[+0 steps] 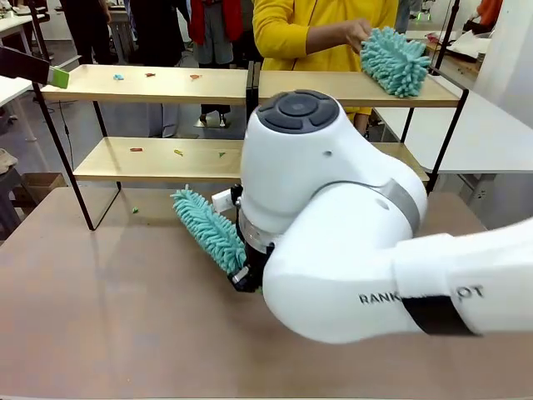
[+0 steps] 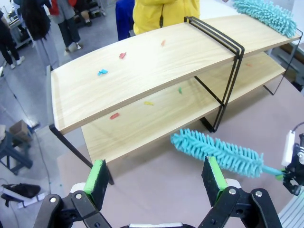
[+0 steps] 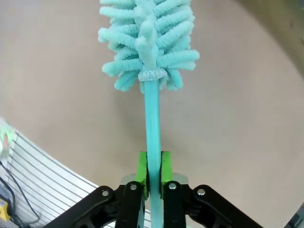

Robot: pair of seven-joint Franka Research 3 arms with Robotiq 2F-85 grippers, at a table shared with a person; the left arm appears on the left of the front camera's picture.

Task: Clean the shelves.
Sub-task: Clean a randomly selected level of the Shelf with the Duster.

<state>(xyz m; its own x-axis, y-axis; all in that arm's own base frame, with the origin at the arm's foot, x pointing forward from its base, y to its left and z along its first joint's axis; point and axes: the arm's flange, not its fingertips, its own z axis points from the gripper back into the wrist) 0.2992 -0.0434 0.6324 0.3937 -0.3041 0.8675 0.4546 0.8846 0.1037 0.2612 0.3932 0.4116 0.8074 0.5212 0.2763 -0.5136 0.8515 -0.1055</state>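
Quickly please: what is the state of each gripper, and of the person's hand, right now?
Left gripper: open, empty.
Right gripper: closed on the handle of a duster.
Person's hand: holding a second duster on the top shelf.

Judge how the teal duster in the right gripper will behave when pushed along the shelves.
The teal duster is probably light: the right gripper carries it by its thin handle alone. Its fluffy strands should flop and bend against the shelves, while the straight handle looks fairly stiff. Clamped on so narrow a handle, it may twist under sideways load.
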